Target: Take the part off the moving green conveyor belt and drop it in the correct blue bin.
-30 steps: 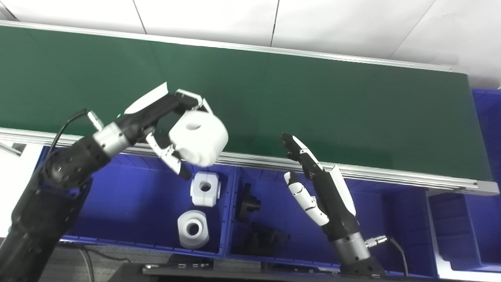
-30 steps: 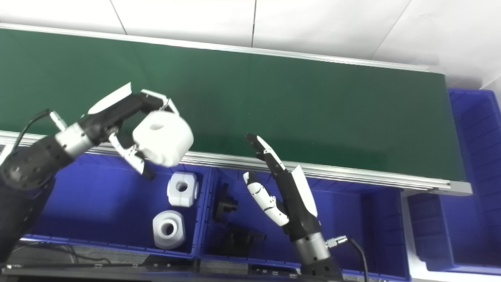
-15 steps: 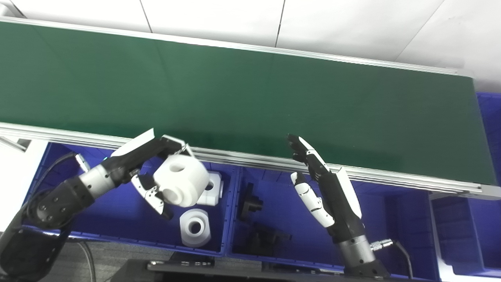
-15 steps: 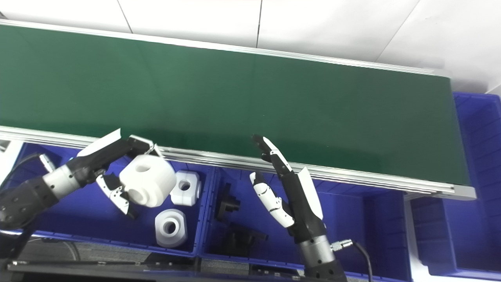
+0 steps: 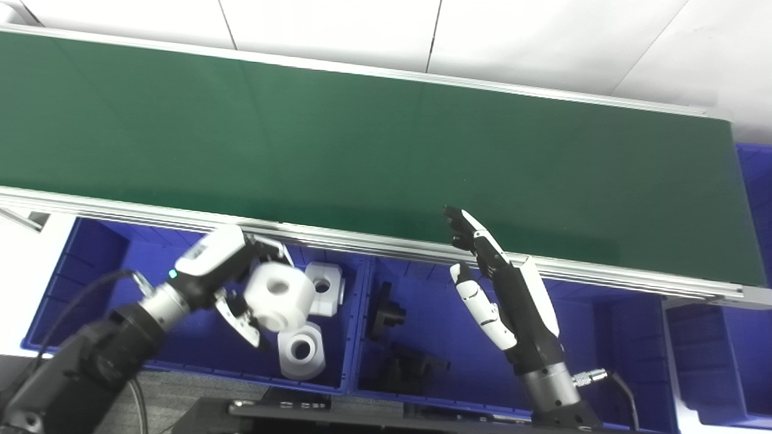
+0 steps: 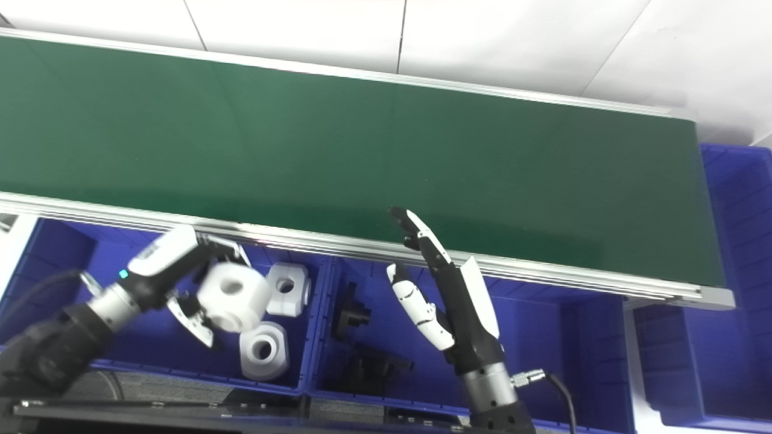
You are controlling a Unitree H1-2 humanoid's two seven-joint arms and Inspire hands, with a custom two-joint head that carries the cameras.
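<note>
White tiled wall (image 5: 543, 42) behind — grey floor (image 5: 157, 392) and black cable (image 5: 136, 398) below.

Even, bright overhead light; white wall tiles (image 5: 325, 24) near clipping; green belt (image 5: 362, 150) matte, faint sheen near its front edge; aluminium rail (image 6: 338, 241) catches thin glare. Bin interiors dim; black parts (image 5: 404, 361) lose detail in shadow. Motion blur on the white part (image 6: 234, 295) in the left hand (image 6: 175, 271); right hand (image 5: 500, 289) sharp; belt edges bow slightly.
</note>
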